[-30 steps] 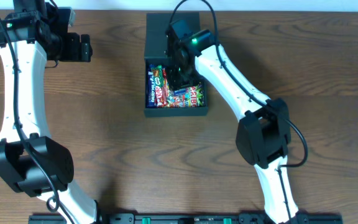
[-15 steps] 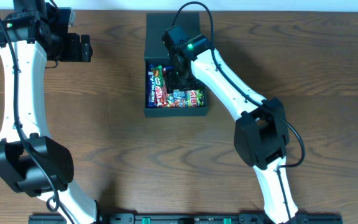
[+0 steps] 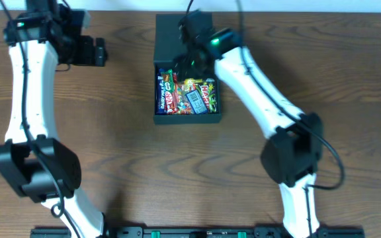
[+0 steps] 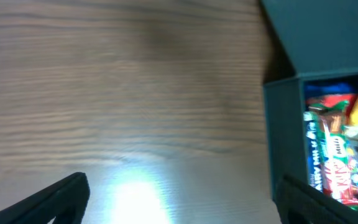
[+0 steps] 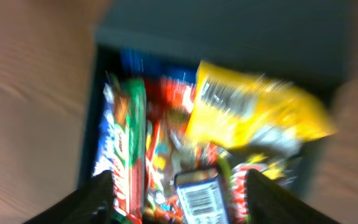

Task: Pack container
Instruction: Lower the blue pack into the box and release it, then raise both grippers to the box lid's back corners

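Note:
The container (image 3: 187,119) is a dark shallow box at the table's far middle, its flap lid (image 3: 170,33) open toward the back. It holds several snack packets (image 3: 167,92), with a yellow packet (image 3: 192,84) lying on top. My right gripper (image 3: 186,59) hovers open over the box's back part. In the right wrist view it (image 5: 185,202) is empty above the yellow packet (image 5: 253,112) and a barcoded packet (image 5: 201,193). My left gripper (image 3: 101,51) is open and empty over bare table left of the box. The left wrist view shows the box wall (image 4: 284,130) at the right.
The wooden table (image 3: 111,152) runs to all sides of the box. A white edge runs along the table's far side (image 3: 124,5). The arm bases stand at the near edge.
My right gripper has pulled back from the box's middle toward the lid and risen; a yellow packet now lies on the snacks. My left gripper has shifted slightly right.

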Robot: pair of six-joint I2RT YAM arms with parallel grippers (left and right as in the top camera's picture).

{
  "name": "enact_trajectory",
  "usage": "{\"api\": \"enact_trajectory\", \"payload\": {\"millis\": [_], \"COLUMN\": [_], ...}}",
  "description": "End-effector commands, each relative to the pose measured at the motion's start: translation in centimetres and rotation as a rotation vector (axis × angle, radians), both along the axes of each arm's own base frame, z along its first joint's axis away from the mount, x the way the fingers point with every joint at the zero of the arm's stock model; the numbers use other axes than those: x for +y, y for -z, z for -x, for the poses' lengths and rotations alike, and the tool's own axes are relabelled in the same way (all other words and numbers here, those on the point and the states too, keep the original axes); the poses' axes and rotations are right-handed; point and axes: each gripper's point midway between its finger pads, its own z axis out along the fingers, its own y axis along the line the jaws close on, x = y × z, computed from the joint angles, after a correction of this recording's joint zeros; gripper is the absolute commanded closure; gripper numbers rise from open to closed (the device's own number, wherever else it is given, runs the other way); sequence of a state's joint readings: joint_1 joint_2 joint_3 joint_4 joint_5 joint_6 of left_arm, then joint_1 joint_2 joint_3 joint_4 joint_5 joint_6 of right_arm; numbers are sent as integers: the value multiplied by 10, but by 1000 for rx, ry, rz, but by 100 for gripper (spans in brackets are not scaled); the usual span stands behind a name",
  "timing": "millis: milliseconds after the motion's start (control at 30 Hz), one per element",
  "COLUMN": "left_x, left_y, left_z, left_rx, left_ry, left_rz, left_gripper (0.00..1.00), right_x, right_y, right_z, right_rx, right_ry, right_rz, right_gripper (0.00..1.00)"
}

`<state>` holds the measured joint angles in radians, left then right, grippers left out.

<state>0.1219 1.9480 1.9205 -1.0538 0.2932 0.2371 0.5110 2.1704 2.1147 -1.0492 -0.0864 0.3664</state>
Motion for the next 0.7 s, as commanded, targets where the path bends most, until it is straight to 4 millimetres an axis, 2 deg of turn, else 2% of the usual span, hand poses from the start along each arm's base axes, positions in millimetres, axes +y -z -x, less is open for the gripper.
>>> {"api": "enact_trajectory", "payload": {"millis": [0,167,200,300,400,533,667], "left_x": [-34,-57,-60,-71,-86,-88,-95], "left_y": [24,55,61,80,88,86,84], "left_z": [-9,-31,-35,-48,-57,-65,-62], "left_rx": [37,60,67,80,72,44,70], "left_ry": [73,35,16,-29,-23,-39,-63], "left_rz": [108,164,175,212,263,264,323], "left_gripper": [12,18,24,49,95,94,94], "right_x": [-38,-91,-103,-131,-149,-154,-152], "right_y": [-37,-26,-25,-17,0,32,57], "right_z": [-25,-47,-52,-66,-75,-76,-75], "right_rx": [-93,-70,-72,-75,-50,41,96], "right_ry": [67,175,199,257,292,291,286], "right_rz": [-22,-7,-7,-3,-12,-54,-63], "right_gripper": [46,63,74,96,98,99,99]}}
